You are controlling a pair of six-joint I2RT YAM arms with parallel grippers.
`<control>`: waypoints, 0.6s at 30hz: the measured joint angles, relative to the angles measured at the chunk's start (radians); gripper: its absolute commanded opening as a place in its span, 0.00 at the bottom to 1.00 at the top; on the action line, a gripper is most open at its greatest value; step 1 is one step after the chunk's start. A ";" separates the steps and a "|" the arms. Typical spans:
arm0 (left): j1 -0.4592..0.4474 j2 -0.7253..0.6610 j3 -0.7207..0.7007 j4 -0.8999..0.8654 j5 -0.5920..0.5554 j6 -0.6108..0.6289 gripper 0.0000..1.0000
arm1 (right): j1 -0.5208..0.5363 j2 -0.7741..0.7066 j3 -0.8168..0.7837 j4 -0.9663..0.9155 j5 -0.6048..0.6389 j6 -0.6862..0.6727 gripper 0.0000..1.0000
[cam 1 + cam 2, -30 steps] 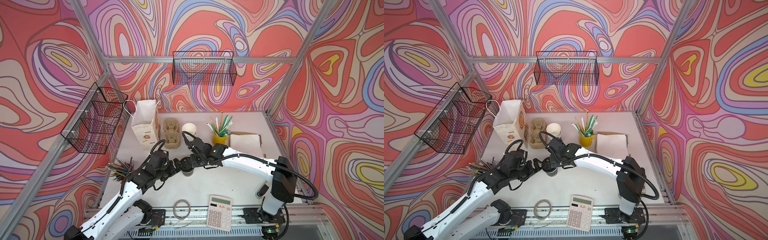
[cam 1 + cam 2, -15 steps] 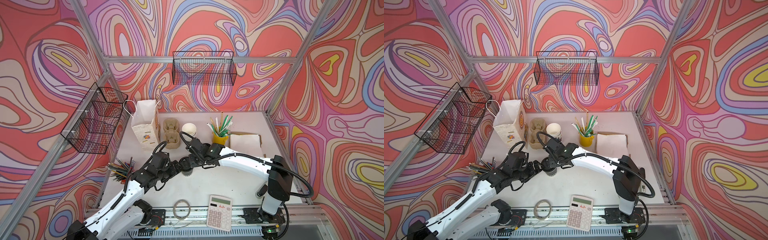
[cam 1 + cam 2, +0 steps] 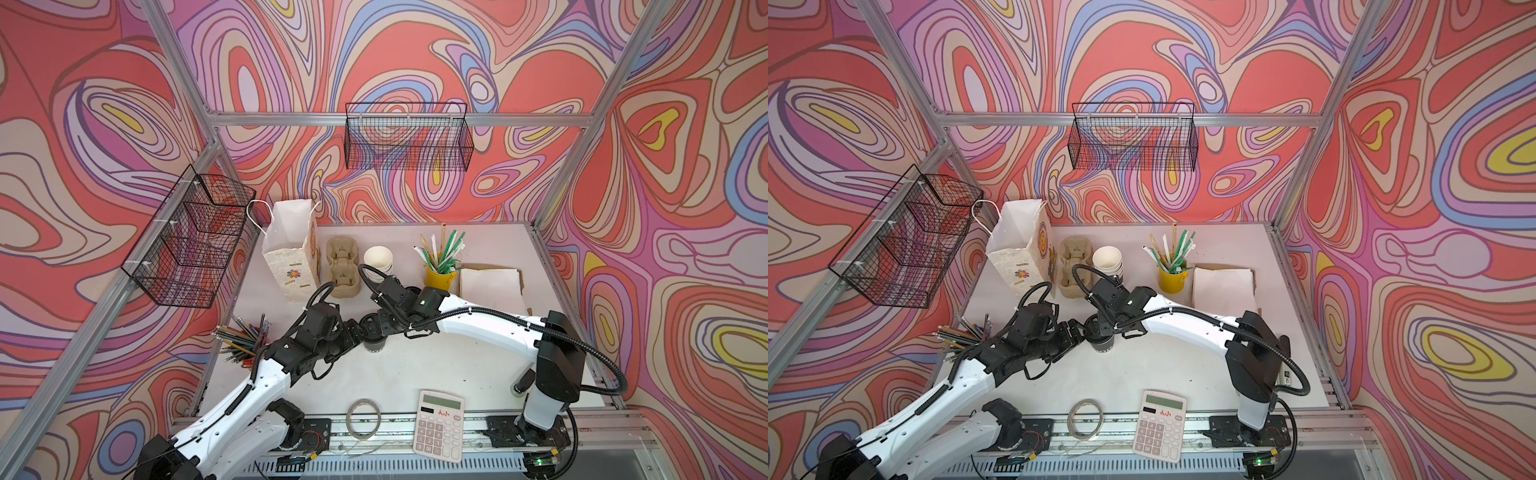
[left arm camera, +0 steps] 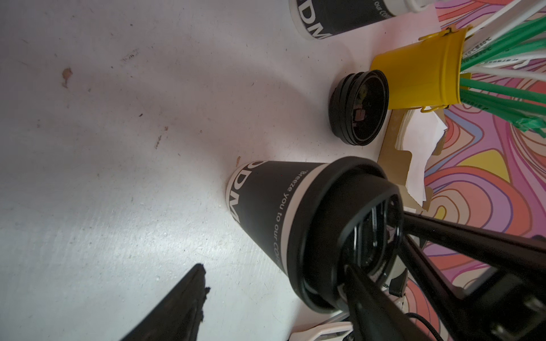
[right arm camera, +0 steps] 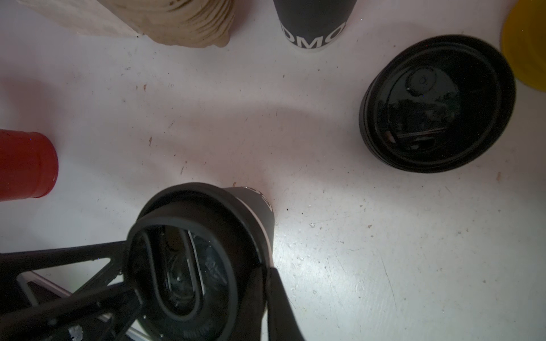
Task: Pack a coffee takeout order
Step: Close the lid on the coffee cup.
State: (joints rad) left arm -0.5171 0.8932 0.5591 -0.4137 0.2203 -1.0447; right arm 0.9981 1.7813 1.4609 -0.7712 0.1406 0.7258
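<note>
A black paper cup (image 3: 374, 343) with a black lid (image 4: 325, 224) stands upright mid-table between both arms. My left gripper (image 4: 274, 268) is open, one finger (image 4: 183, 304) well clear of the cup and the other (image 4: 366, 307) close against the lid's rim. My right gripper (image 5: 270, 271) is shut, its fingertips resting against the rim of the lid (image 5: 201, 236) from above. The tan two-cup carrier (image 3: 343, 268) lies at the back. Left of it stands the white printed bag (image 3: 291, 249), open at the top.
A stack of lidless cups (image 3: 378, 259), spare black lids (image 5: 437, 103), a yellow straw pot (image 3: 439, 276) and napkins (image 3: 490, 282) line the back. A red pot of pencils (image 3: 243, 345) stands at the left edge. A calculator (image 3: 440, 424) and tape roll (image 3: 364, 417) lie in front.
My left gripper's jaws have narrowed a little around the cup. The right gripper stays shut on the lid, and both arms have shifted only slightly.
</note>
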 measured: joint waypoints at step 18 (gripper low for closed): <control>0.000 -0.018 -0.072 0.109 0.013 -0.046 0.74 | 0.001 -0.026 -0.078 0.058 0.002 -0.003 0.17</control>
State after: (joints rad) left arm -0.5171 0.8757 0.4870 -0.3042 0.2333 -1.0904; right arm 0.9989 1.7550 1.3827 -0.7132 0.1425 0.7231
